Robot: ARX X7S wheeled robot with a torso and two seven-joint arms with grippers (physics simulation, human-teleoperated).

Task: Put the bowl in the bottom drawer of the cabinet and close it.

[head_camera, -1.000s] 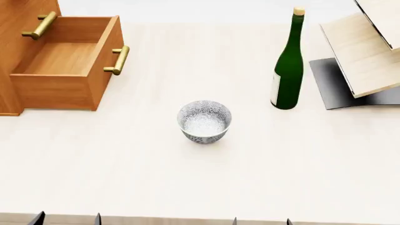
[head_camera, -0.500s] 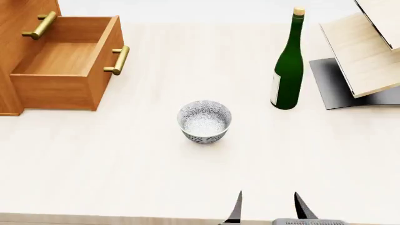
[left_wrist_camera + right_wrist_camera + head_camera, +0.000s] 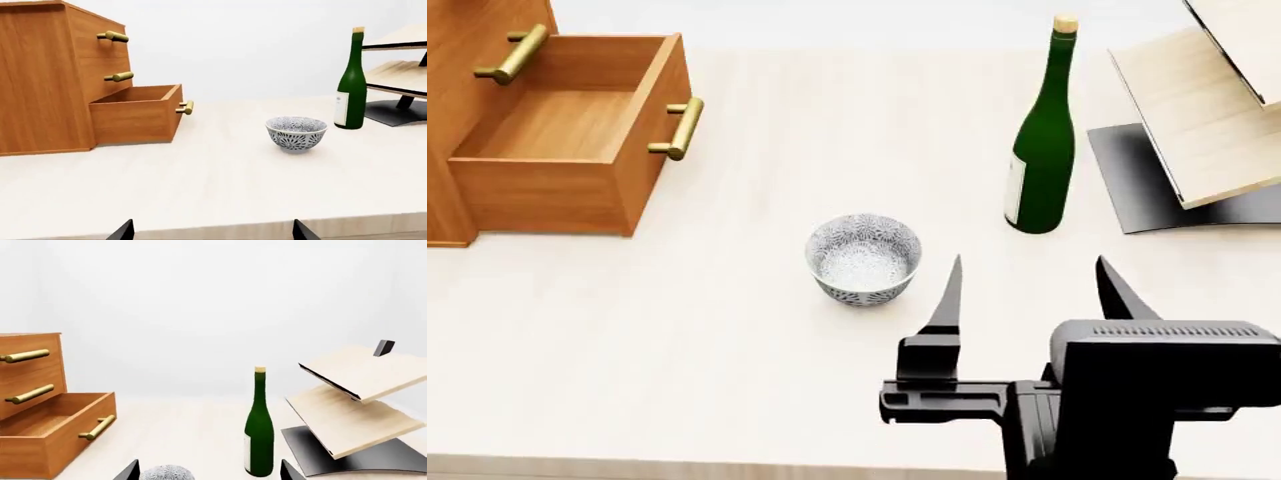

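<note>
The bowl [image 3: 864,258], white-grey with a blue-grey floral pattern, stands upright and empty in the middle of the table. My right gripper [image 3: 1030,260] hovers open just to its right, apart from it, with nothing between the fingers. The right wrist view shows the bowl [image 3: 167,473] beside one finger of that gripper [image 3: 210,466]. The cabinet [image 3: 454,40] is at the far left with its bottom drawer [image 3: 541,195] pulled out and empty. My left gripper [image 3: 212,226] is open near the table's front edge and faces the bowl [image 3: 296,133] and the bottom drawer [image 3: 133,115]. It is out of the head view.
A green bottle [image 3: 1044,140] stands upright behind and to the right of the bowl. A pale wood rack [image 3: 1214,110] on a dark base fills the far right. Two shut drawers sit above the open one.
My right gripper has come up from the bottom edge of the head view and moved forward, level with the bowl's right side. The bowl, bottle and drawer have not moved.
</note>
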